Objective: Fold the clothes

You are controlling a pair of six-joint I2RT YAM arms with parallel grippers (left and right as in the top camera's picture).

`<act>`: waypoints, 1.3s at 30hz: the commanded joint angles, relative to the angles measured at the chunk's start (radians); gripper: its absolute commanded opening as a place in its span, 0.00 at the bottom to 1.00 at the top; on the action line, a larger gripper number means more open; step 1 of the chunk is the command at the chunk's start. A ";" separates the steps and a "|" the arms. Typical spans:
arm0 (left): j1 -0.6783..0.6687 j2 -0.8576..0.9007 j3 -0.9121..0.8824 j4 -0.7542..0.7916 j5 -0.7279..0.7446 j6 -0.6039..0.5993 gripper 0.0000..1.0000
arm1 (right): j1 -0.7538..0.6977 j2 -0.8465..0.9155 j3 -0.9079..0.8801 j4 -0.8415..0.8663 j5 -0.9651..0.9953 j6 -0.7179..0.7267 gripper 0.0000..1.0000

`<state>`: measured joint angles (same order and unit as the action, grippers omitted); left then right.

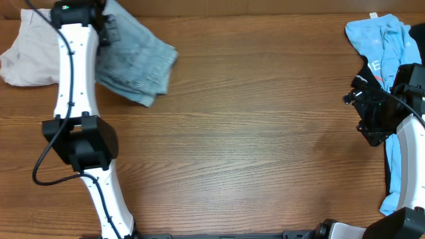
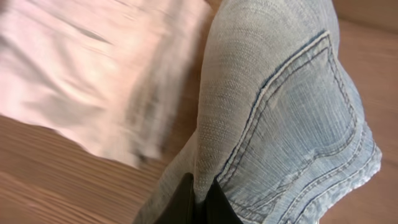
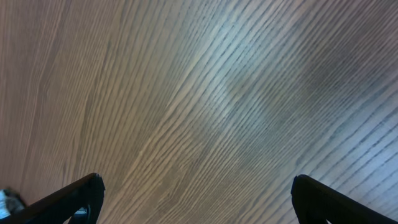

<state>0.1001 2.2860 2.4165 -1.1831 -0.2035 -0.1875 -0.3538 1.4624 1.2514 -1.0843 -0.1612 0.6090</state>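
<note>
Pale-blue denim shorts (image 1: 136, 60) hang bunched above the far left of the table, a stitched back pocket (image 2: 298, 118) facing the left wrist camera. My left gripper (image 2: 198, 198) is shut on a fold of the denim near the far table edge (image 1: 106, 26). Beige shorts (image 1: 30, 53) lie just left of the denim and also show in the left wrist view (image 2: 93, 68). A sky-blue printed T-shirt (image 1: 385, 40) and a black garment (image 1: 372, 70) lie at the far right. My right gripper (image 3: 198, 193) is open and empty above bare wood, beside the T-shirt (image 1: 368, 113).
The wooden table (image 1: 252, 133) stretches between the two piles. The left arm's base (image 1: 145, 235) stands at the front left. More sky-blue cloth (image 1: 393, 166) hangs along the right arm.
</note>
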 commanded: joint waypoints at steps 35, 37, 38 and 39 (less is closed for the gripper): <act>0.122 -0.008 0.037 0.415 -0.328 -0.060 0.04 | -0.003 -0.007 0.024 0.006 -0.005 -0.004 1.00; 0.124 -0.008 0.037 0.427 -0.328 -0.060 0.04 | -0.003 -0.007 0.024 0.006 -0.005 -0.004 1.00; 0.127 -0.008 0.036 0.435 -0.327 -0.060 0.04 | -0.003 -0.007 0.024 0.006 -0.005 -0.004 1.00; 0.129 -0.008 0.034 0.440 -0.328 -0.060 0.04 | -0.003 -0.007 0.024 0.006 -0.005 -0.004 1.00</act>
<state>0.2169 2.2860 2.4168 -0.7815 -0.4816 -0.2123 -0.3538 1.4624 1.2514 -1.0840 -0.1612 0.6090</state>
